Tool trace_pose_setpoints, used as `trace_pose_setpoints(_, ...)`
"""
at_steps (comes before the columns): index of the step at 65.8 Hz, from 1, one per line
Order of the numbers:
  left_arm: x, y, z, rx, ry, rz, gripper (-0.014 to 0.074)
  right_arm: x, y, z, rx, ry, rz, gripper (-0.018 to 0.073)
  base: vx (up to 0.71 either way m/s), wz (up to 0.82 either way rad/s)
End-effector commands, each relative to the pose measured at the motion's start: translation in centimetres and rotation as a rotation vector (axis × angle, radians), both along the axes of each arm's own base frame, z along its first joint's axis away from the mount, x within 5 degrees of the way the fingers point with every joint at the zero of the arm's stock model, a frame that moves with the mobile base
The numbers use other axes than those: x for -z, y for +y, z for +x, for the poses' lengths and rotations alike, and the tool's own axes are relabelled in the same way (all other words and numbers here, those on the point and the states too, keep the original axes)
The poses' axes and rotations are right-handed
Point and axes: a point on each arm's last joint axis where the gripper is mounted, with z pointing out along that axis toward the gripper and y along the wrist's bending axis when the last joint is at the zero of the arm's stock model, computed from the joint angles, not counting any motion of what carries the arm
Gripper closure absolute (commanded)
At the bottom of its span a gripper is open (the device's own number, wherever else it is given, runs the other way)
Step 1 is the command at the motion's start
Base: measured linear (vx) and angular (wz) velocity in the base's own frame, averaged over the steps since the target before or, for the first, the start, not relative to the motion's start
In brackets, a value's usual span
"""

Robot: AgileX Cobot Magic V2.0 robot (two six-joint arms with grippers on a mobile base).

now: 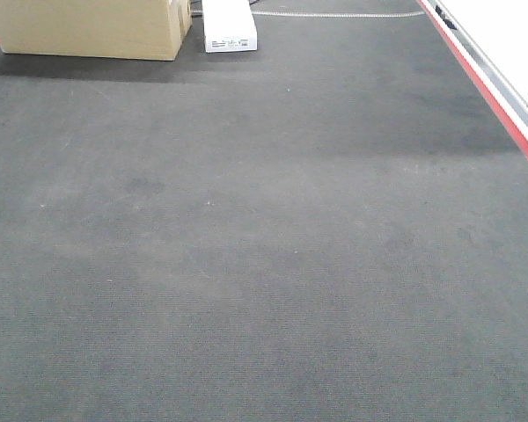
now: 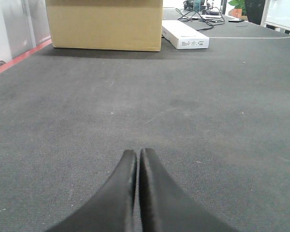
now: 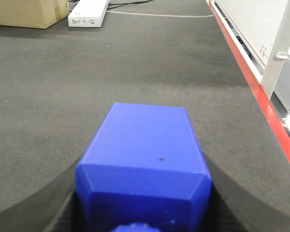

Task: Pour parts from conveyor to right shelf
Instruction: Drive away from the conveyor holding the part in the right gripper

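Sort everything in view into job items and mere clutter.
Job:
- blue container, clamped in the right tool
- left tool, shut and empty

Lying about:
- cardboard box
- white carton
- cables

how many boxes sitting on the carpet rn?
2. A cardboard box at the far left, and a flat white box just right of it. The right pincer holds a blue container, not counted. Others may lie outside the frame.

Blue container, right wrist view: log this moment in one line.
left pincer: shut, empty | right pincer: shut on blue container | ahead: cardboard box, white carton
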Motion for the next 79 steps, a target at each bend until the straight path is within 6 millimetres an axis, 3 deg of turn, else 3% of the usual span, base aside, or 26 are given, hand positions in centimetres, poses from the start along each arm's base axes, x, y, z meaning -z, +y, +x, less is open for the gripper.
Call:
trace_pose_setpoints(1,-1.38,0.0,-0.13,-0.002,-0.105,-0.014,0.0603,-1.44,-0.12,0.32,0.015,-0.083,-0.002,0.0564,0.0,0.0)
trace_pose_setpoints(51,-1.38,0.0,-0.13,-0.002,-0.105,-0.014,0.0603,-1.44,-0.12,0.32,0.015,-0.083,-0.002,0.0564,-0.01,0.0)
trace_pose_setpoints(79,-1.38,0.0,-0.13,-0.002,-0.105,-0.014,0.0603,-1.43,-0.12,0.32,0.015,-0.083,-0.002,0.0564,-0.2,-0.12)
